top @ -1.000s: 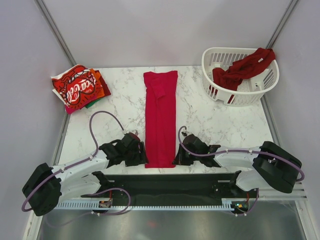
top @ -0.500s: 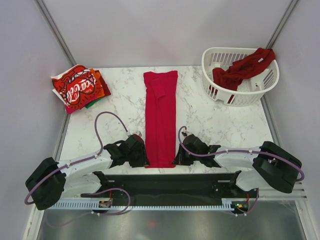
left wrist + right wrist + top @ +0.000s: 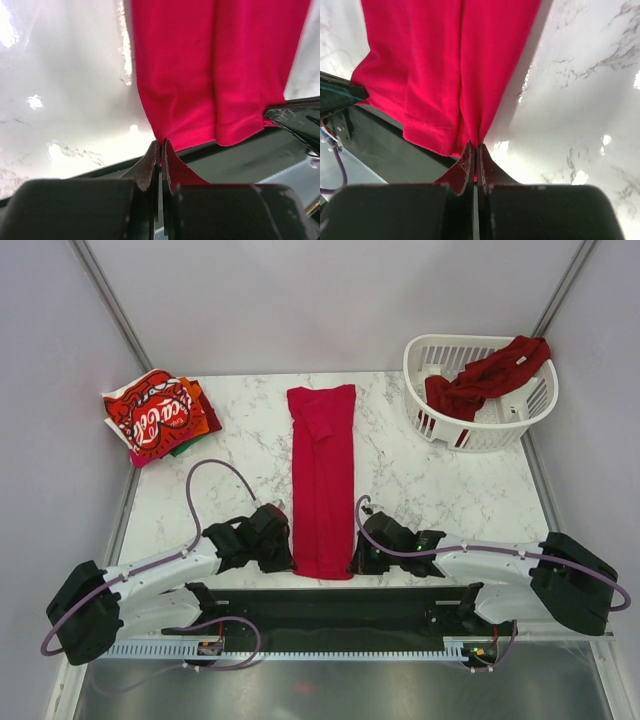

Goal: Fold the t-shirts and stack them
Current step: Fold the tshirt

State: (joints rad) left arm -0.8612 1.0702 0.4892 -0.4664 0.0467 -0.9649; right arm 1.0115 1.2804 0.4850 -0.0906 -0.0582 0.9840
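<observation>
Both sets of jaws are closed on cloth. The left jaws clamp the near left corner of the bright red tee (image 3: 322, 480) at the hem, and the right jaws clamp its near right corner, also at the hem. Each wrist view shows red cloth pinched with no gap.

The bright red tee lies flat as a long narrow strip, folded lengthwise, down the middle of the surface (image 3: 440, 490). Its far end is close to the far edge and its hem is at the near edge.

Far left corner: a stack with the Coca-Cola tee (image 3: 150, 418) on top, and edges of an orange tee (image 3: 205, 420) and a green tee (image 3: 186, 448) showing beneath.

Far right corner: a white basket (image 3: 482, 432) with the dark red tee (image 3: 480, 375) heaped inside and draped over its far rim.
</observation>
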